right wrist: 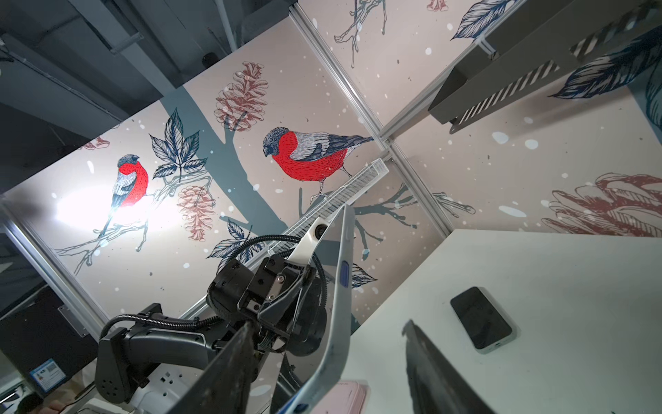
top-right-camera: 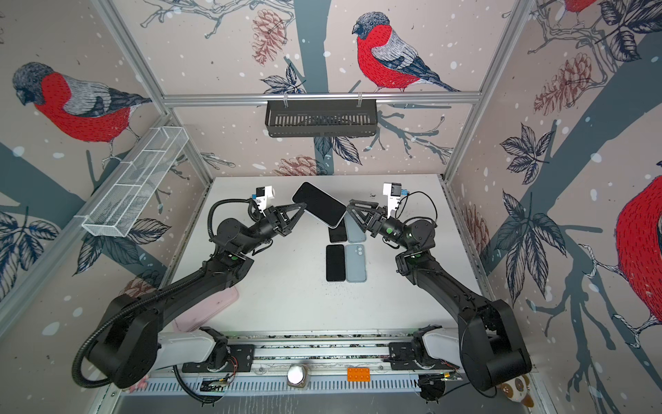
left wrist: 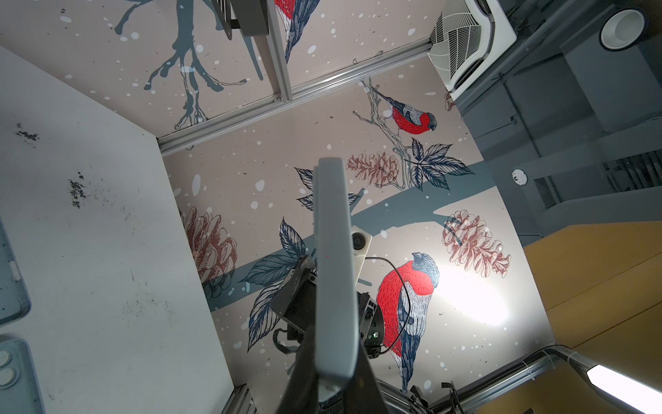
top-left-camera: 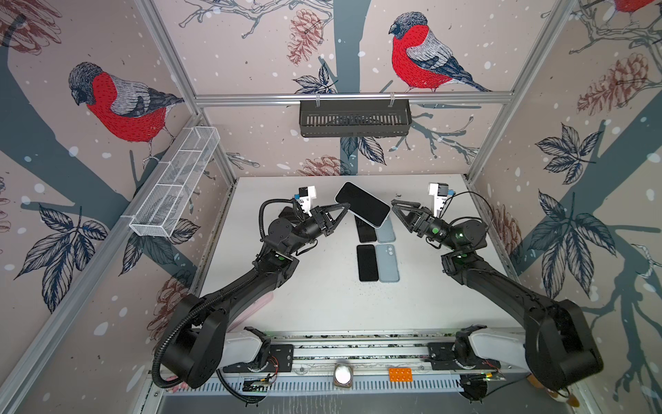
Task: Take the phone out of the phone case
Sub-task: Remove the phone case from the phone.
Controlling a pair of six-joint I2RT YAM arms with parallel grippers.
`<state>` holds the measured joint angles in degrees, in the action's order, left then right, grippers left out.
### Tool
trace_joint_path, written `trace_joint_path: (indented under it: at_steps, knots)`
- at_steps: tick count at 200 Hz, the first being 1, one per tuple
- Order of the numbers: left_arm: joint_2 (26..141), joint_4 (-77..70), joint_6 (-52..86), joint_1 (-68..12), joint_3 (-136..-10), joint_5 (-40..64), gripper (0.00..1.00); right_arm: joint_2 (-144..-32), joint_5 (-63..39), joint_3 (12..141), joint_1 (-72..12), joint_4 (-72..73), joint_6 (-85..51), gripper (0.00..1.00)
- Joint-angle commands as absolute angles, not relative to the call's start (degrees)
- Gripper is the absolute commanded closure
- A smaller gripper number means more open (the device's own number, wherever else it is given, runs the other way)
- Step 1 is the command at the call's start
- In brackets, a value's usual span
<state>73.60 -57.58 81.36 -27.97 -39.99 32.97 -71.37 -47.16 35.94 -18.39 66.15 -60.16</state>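
A phone (top-left-camera: 361,203) with a black screen sits in a pale blue-grey phone case (left wrist: 335,272) and is held tilted above the back of the table. My left gripper (top-left-camera: 344,208) is shut on its left end; in the left wrist view the cased phone stands edge-on between the clamped fingers (left wrist: 304,372). My right gripper (top-left-camera: 394,208) is open just off the phone's right end. In the right wrist view the case's rim (right wrist: 340,308) runs between the spread fingers (right wrist: 243,344) without touching either.
Below the held phone, two black phones (top-left-camera: 367,263) lie beside two blue cases (top-left-camera: 387,263) on the white table (top-left-camera: 322,304). Another cased phone (right wrist: 481,319) lies behind the left gripper. A pink case (top-right-camera: 207,308) lies under the left arm. Baskets hang on the back (top-left-camera: 354,118) and left (top-left-camera: 175,182) walls.
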Motion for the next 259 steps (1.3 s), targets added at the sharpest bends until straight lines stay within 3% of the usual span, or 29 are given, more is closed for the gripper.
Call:
trace_joint_path:
  at_steps: [1, 200, 259]
  knots:
    - [73.4, -63.9, 81.7, -27.9, -40.3, 33.5, 1.00, -71.5, -48.7, 36.2, -19.0, 70.8, -62.6, 0.38]
    - [74.9, -70.0, 82.5, -27.9, -39.2, 33.4, 1.00, -77.8, -50.6, 35.2, -18.8, 83.4, -71.4, 0.89]
    - [75.3, -76.5, 83.8, -27.9, -39.5, 33.2, 1.00, -83.4, -50.2, 36.8, -18.1, 98.9, -83.7, 0.97]
